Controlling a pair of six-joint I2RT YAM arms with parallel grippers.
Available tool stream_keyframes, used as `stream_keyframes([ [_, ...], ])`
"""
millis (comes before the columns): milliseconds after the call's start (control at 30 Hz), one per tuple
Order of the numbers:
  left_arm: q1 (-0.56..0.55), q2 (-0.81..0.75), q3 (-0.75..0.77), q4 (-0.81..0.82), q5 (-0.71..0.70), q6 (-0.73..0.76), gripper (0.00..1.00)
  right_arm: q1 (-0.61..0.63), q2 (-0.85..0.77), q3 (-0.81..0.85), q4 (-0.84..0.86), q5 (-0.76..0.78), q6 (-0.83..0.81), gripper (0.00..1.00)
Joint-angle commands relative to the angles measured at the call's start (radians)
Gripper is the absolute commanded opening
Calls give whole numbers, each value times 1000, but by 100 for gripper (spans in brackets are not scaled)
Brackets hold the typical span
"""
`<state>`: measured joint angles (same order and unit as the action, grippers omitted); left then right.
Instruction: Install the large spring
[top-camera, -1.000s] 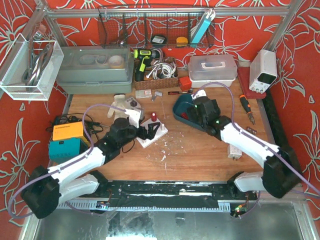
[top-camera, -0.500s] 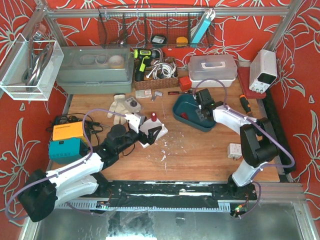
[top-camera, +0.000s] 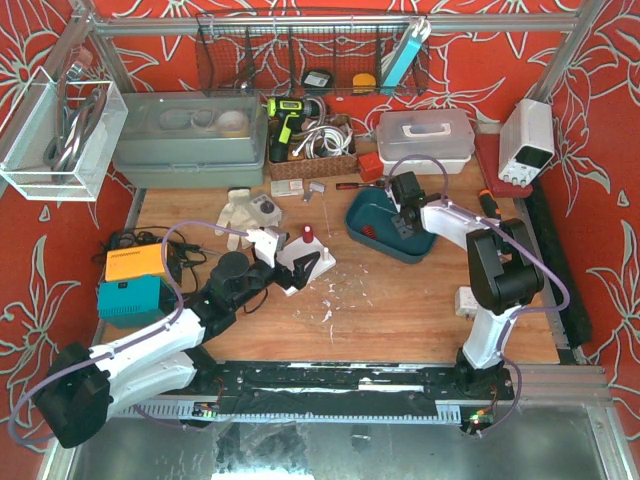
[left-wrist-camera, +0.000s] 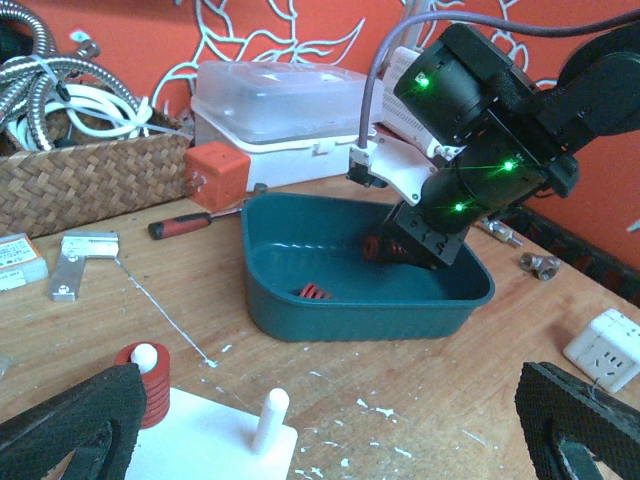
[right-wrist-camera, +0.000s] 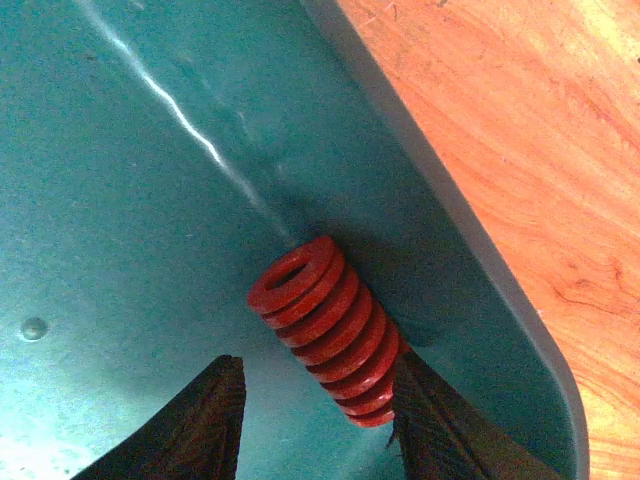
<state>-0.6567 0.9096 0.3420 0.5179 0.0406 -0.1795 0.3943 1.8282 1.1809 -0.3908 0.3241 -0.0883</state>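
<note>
The large red spring (right-wrist-camera: 325, 320) lies tilted on the floor of the teal tray (top-camera: 362, 207), against its right wall. My right gripper (right-wrist-camera: 318, 375) reaches down into the tray (left-wrist-camera: 340, 315) with a finger on either side of the spring's near end. The right finger touches the coils and a gap shows beside the left finger (right-wrist-camera: 205, 420), so the gripper is only part shut. A smaller red spring (left-wrist-camera: 315, 292) lies elsewhere in the tray. My left gripper (left-wrist-camera: 330, 400) stands wide open and empty over the white peg base (left-wrist-camera: 215, 445), which carries a red spring (left-wrist-camera: 143, 385) on one peg and a bare peg (left-wrist-camera: 270, 415).
An orange block (left-wrist-camera: 218, 172) and a screwdriver (left-wrist-camera: 195, 222) lie behind the tray. A wicker basket (left-wrist-camera: 90, 180) and a lidded white box (left-wrist-camera: 285, 100) stand further back. A white power socket (left-wrist-camera: 605, 340) lies right of the tray. Orange and teal boxes (top-camera: 135, 280) sit at the left.
My right arm has folded in over the tray, and its jaws have narrowed from wide open to close around the spring. The left arm has hardly moved.
</note>
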Motion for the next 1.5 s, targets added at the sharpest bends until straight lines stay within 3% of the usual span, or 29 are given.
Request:
stream_keyframes([
  [0, -6, -15, -3, 26, -29, 20, 100, -17, 29, 33, -34, -15, -13, 45],
  [633, -6, -22, -8, 24, -56, 25, 100, -50, 142, 81, -108, -99, 21, 50],
  [1100, -6, -24, -9, 23, -59, 25, 100, -68, 101, 80, -225, -116, 57, 53],
  [1467, -6, -28, -6, 16, -67, 28, 100, -77, 164, 86, -213, -133, 44, 50],
])
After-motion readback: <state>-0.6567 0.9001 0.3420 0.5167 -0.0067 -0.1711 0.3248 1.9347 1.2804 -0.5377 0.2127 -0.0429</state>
